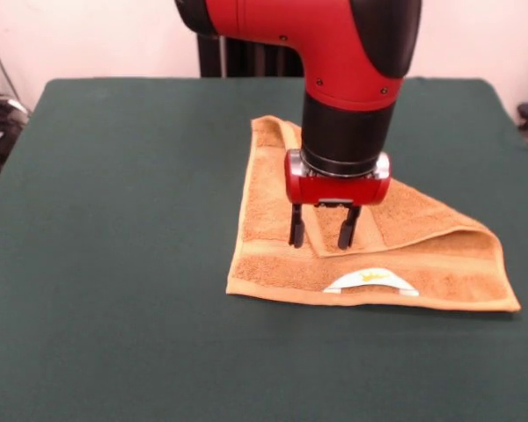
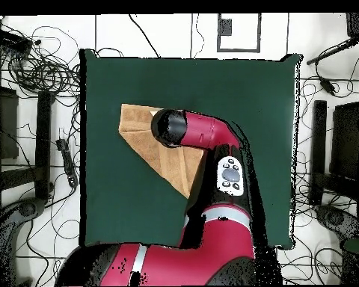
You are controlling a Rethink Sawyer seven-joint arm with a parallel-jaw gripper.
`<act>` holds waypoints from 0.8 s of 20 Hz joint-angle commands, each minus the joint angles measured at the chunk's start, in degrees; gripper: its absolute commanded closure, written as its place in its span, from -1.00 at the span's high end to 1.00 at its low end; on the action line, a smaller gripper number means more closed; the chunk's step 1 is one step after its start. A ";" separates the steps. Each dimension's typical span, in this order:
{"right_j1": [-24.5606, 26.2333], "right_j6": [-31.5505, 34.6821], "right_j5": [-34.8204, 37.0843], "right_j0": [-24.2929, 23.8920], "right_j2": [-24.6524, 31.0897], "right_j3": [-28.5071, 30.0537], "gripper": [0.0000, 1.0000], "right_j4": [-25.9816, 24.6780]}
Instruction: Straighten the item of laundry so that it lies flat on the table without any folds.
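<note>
On green table [image 1: 114, 220], end effector [image 1: 323, 230] fingers spread, tips just above folded towel [image 1: 440, 255].

An orange-tan terry towel [image 1: 273, 211] lies on a dark green cloth-covered table [image 1: 114, 264], right of centre in the front view. It is folded diagonally into a rough triangle, one corner flap doubled over the top. A white label loop [image 1: 370, 281] sits at its near edge.

Lighting is even and bright in both views. The towel [image 1: 370, 255] casts a thin soft shadow on the table [image 1: 123, 264] along its near edge. No glare observed; focus is slightly soft throughout.
</note>
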 commanded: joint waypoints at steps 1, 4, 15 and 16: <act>2.36 12.10 -4.81 1.89 3.41 8.94 1.00 -0.30; 4.38 12.33 -5.56 1.54 4.30 9.20 1.00 0.49; 10.83 13.70 -11.22 1.83 3.62 7.99 1.00 1.42; 11.17 13.62 -11.53 1.94 3.49 7.77 1.00 1.28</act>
